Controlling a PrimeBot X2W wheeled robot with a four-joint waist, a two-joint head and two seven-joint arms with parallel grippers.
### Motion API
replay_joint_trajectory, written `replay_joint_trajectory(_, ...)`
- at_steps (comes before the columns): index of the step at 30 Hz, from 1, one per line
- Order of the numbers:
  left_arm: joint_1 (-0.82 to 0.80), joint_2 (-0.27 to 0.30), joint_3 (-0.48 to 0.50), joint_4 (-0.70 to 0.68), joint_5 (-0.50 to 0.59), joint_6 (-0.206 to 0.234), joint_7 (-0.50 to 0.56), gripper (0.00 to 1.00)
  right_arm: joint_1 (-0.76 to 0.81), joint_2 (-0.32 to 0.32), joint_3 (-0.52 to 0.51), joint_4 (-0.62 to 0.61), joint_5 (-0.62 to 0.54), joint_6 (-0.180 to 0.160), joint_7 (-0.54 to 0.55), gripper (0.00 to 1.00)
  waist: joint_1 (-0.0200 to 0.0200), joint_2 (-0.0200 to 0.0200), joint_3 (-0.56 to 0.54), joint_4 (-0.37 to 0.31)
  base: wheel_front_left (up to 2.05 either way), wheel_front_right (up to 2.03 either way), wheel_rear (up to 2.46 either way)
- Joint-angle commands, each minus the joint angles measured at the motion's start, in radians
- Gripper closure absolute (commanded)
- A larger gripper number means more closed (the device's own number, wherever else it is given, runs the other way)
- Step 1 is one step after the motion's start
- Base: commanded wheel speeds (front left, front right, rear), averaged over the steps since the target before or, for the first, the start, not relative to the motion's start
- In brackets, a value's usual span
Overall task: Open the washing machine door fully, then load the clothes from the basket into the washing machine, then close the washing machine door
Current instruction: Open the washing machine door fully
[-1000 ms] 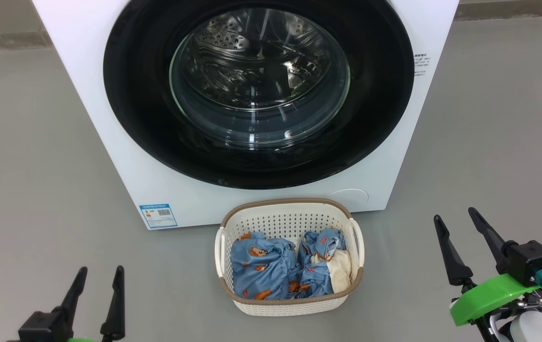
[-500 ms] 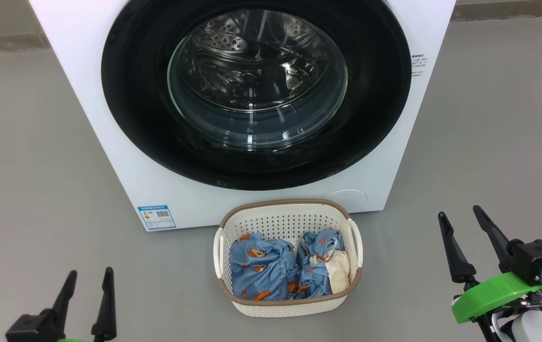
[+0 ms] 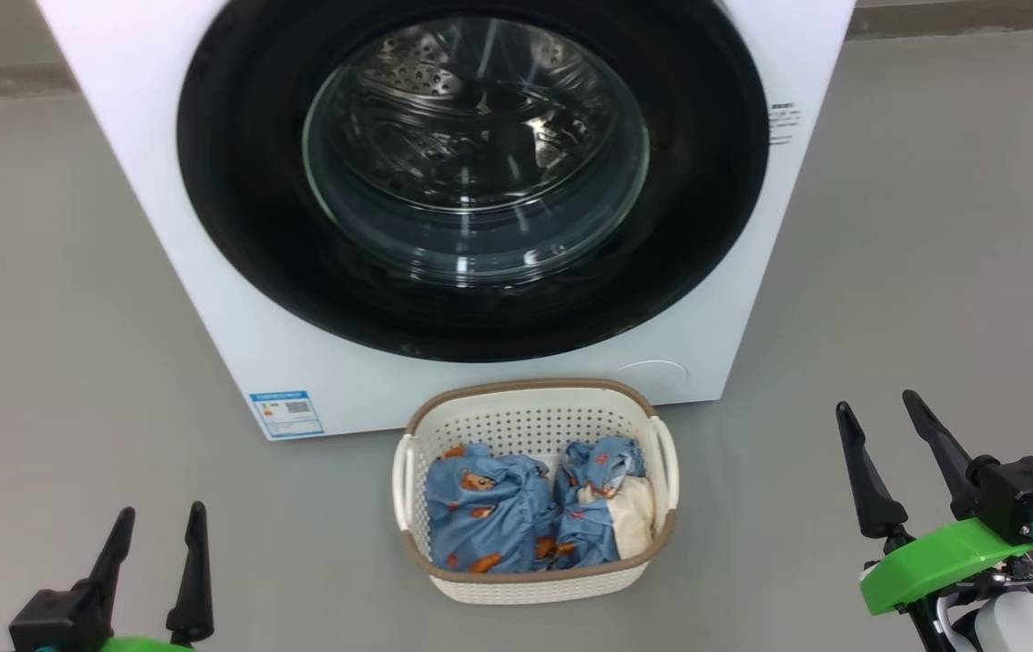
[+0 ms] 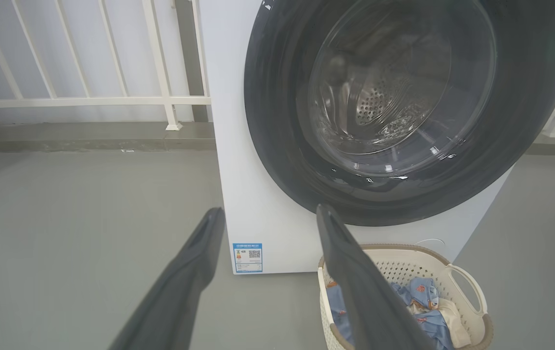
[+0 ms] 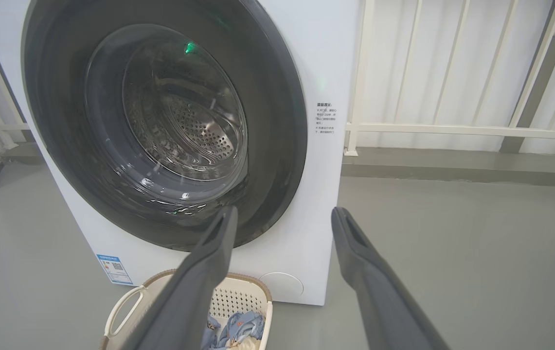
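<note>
Two grippers hang over the grey floor [image 3: 45, 317], one at each near corner. At the near left, the left gripper [image 3: 160, 510] has its two dark fingers spread wide and holds nothing, well apart from everything else. Further right, a small blue label [image 3: 286, 413] sits on the lower left corner of the washing machine [image 3: 235, 308], a white box at the far middle. Its door [image 3: 235, 190] is closed flat against the front: a glossy black rim round a clear glass bowl, through which the holed steel drum [image 3: 425, 81] shows. Just in front of the machine, right of the label, the basket [image 3: 530, 419] stands on the floor. The clothes [image 3: 480, 507] lie bunched inside it: blue cloth with orange bears fills the left and middle, and a cream piece [image 3: 636, 523] is tucked against the right wall. At the near right, the right gripper [image 3: 876, 403] is likewise spread wide and empty, well apart from the basket, with a green part [image 3: 942, 561] behind its fingers. A white railing [image 4: 87, 101] stands behind the machine.
</note>
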Motion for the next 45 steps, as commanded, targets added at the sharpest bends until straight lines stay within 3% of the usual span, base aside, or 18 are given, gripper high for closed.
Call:
replay_joint_trajectory(1, -0.048, 0.013, 0.034, -0.015, 0.016, 0.002, -0.011, 0.00, -0.005, -0.015, 0.012, -0.027, -0.007, 0.003, -0.012, 0.00, 0.0000, 0.0000, 0.001, -0.001, 0.91, 0.91, -1.82)
replay_joint_trajectory(20, -0.072, -0.012, 0.055, 0.001, 0.012, -0.005, -0.011, 0.00, -0.012, -0.020, 0.015, -0.031, 0.002, 0.003, -0.012, 0.00, 0.0000, 0.0000, 0.015, -0.002, 1.13, 1.13, -2.26)
replay_joint_trajectory(36, -0.066, -0.020, 0.043, -0.009, 0.007, -0.008, -0.011, 0.00, -0.016, -0.016, 0.016, -0.026, 0.020, 0.003, -0.012, 0.00, 0.0000, 0.0000, 0.011, 0.003, 0.23, 0.23, -0.46)
replay_joint_trajectory(37, -0.064, -0.022, 0.042, -0.010, 0.006, -0.008, -0.011, 0.00, -0.017, -0.015, 0.016, -0.024, 0.027, 0.003, -0.012, 0.20, 0.0000, 0.0000, 0.011, 0.004, 0.00, 0.00, 0.00)
replay_joint_trajectory(38, -0.062, -0.024, 0.039, -0.012, 0.004, -0.008, -0.011, 0.00, -0.021, -0.013, 0.018, -0.023, 0.036, 0.003, -0.012, 0.55, 0.0000, 0.0000, 0.013, 0.005, 0.00, 0.00, 0.00)
replay_joint_trajectory(39, -0.059, -0.026, 0.037, -0.014, 0.002, -0.008, -0.011, 0.00, -0.025, -0.011, 0.020, -0.023, 0.046, 0.003, -0.012, 0.73, 0.0000, 0.0000, 0.014, 0.006, 0.00, 0.00, 0.00)
replay_joint_trajectory(40, -0.056, -0.029, 0.034, -0.016, 0.000, -0.008, -0.011, 0.00, -0.031, -0.009, 0.023, -0.022, 0.060, 0.003, -0.012, 0.97, 0.0000, 0.0000, 0.015, 0.008, 0.00, 0.00, 0.00)
replay_joint_trajectory(45, -0.042, -0.043, 0.000, -0.023, -0.018, -0.008, -0.011, 0.00, -0.082, 0.002, 0.039, -0.019, 0.166, 0.003, -0.012, 1.00, -0.0001, 0.0000, 0.031, 0.021, 0.00, 0.00, 0.00)
